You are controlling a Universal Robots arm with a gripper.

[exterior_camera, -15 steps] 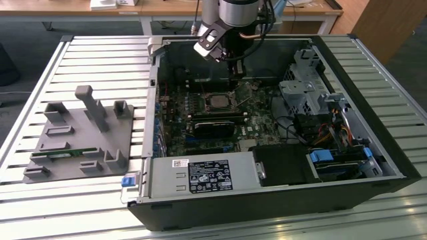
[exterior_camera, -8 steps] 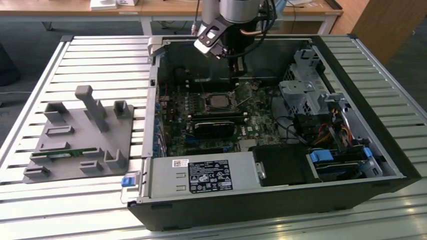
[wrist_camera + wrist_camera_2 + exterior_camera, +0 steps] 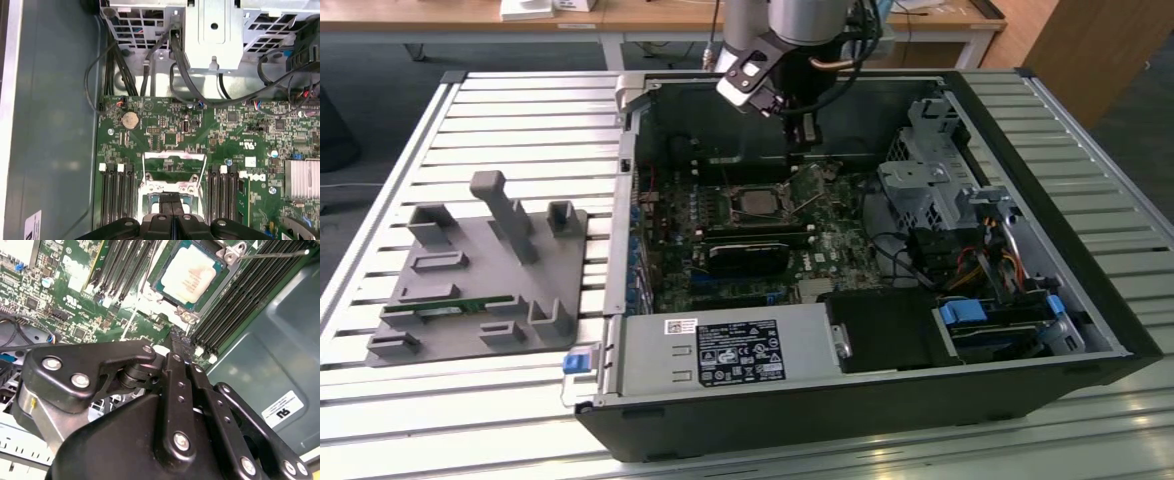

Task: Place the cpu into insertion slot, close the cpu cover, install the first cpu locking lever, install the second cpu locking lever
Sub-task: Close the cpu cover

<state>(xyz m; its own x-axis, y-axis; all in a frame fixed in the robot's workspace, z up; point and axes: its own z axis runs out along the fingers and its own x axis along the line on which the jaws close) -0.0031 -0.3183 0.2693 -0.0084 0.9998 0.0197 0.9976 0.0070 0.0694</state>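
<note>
**A:** Start at the exterior view's left. What's there?

**B:** A grey tray [image 3: 467, 285] with upright pegs. It lies on the slatted table [image 3: 520, 110] at nine o'clock from the open computer case [image 3: 854, 420], just beside its wall.

**A:** And inside the case?

**B:** A labelled metal box [image 3: 720, 350] sits at the six o'clock end. The green board [image 3: 827, 255] lies beyond it, toward twelve. The insertion slot [image 3: 731, 204] is set in the board roughly mid-case.

**A:** Where's the cpu?

**B:** The cpu [image 3: 192, 275] is seated flat in that slot with its dull silver top facing out. The cpu cover [image 3: 229, 255] shows as silver frame around it. I can't tell whether it is pressed fully down. A thin metal rod [image 3: 272, 254] runs off from one corner of the frame, across the long black slots [image 3: 235, 305].

**A:** The pincer?

**B:** The gripper [image 3: 798, 150] hangs from the arm [image 3: 787, 30] into the case. It is near the slot, at about one o'clock from it. In the second wrist view its tip is over the board just beside a corner of the frame. In the first wrist view its two black fingers [image 3: 166, 202] are drawn together to a hairline, and I see nothing between them.

**A:** Further right?

**B:** A metal drive cage [image 3: 934, 190] stands at three o'clock from the slot, well apart.
</note>
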